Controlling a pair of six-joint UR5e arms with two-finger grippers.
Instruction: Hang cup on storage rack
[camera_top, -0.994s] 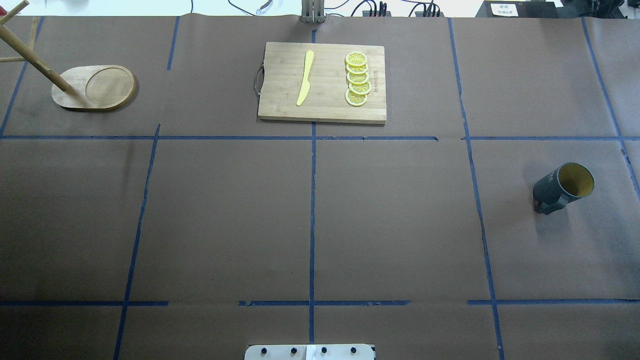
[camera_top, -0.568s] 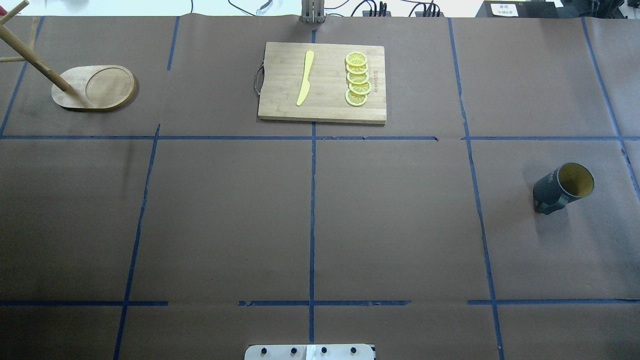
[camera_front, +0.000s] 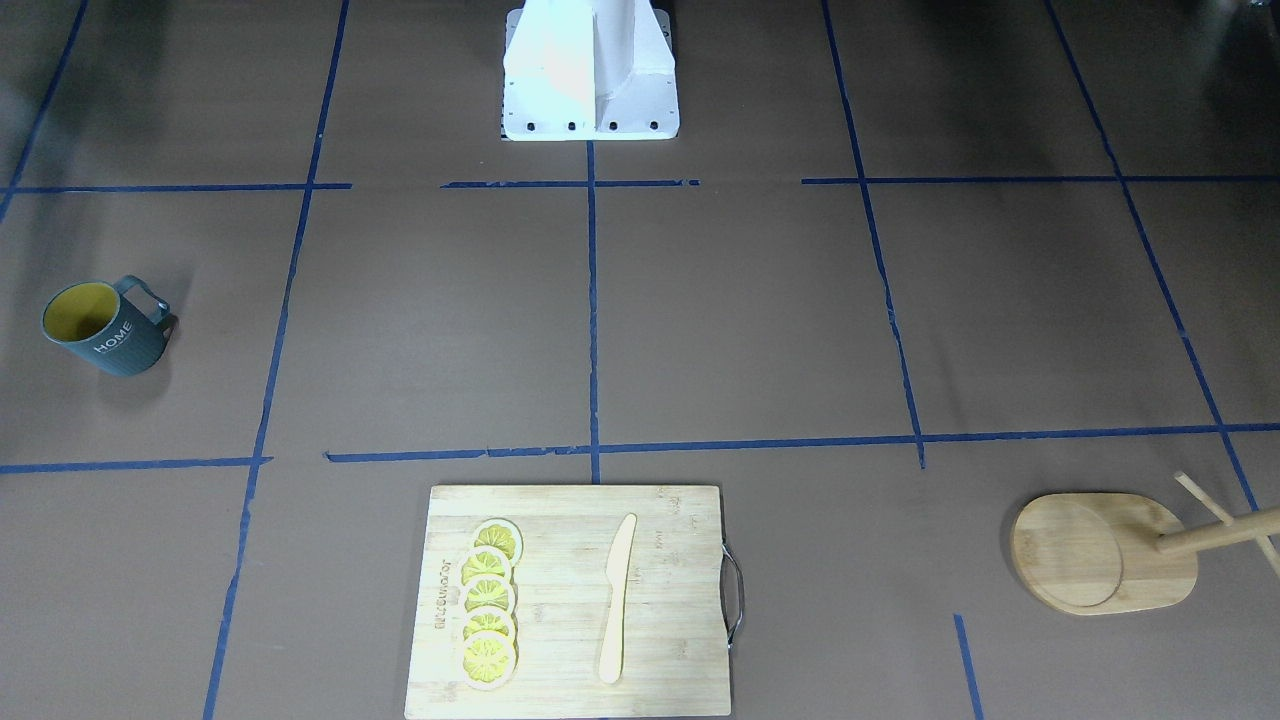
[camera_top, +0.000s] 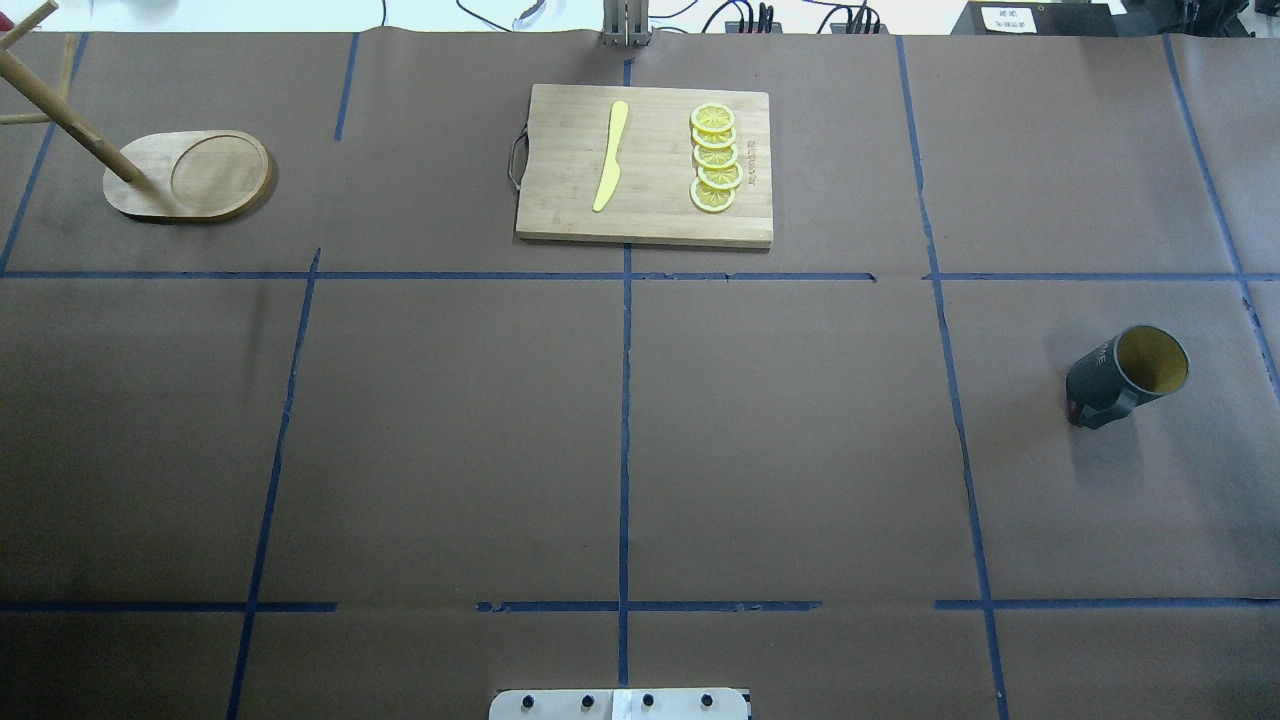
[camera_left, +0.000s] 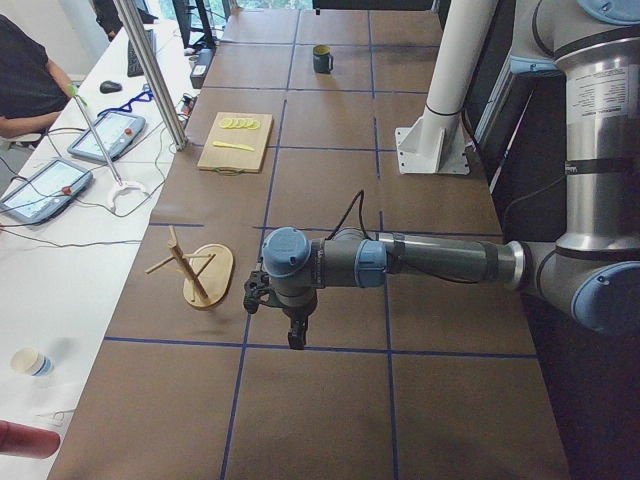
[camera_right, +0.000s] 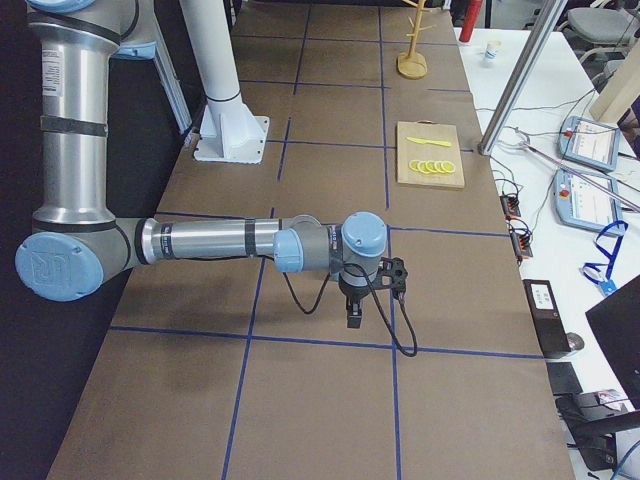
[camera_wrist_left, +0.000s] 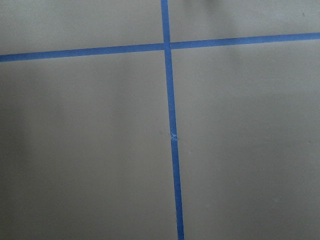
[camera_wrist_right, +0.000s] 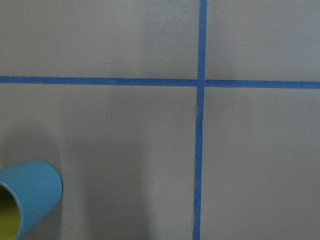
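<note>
The cup (camera_top: 1125, 375), dark grey-blue with a yellow inside and white "HOME" lettering, stands on the table's right side in the overhead view. It also shows in the front view (camera_front: 105, 328), the left side view (camera_left: 322, 58), and at the lower left corner of the right wrist view (camera_wrist_right: 25, 197). The bamboo storage rack (camera_top: 190, 175) stands at the far left, also in the front view (camera_front: 1100, 550); nothing hangs on its pegs. The left gripper (camera_left: 293, 335) and right gripper (camera_right: 355, 312) show only in the side views, hanging above the table; I cannot tell whether they are open or shut.
A rectangular bamboo cutting board (camera_top: 645, 165) with several lemon slices (camera_top: 715, 158) and a pale knife (camera_top: 610, 155) lies at the far middle. The robot's white base (camera_front: 590, 70) stands at the near edge. Blue tape lines cross the brown table cover.
</note>
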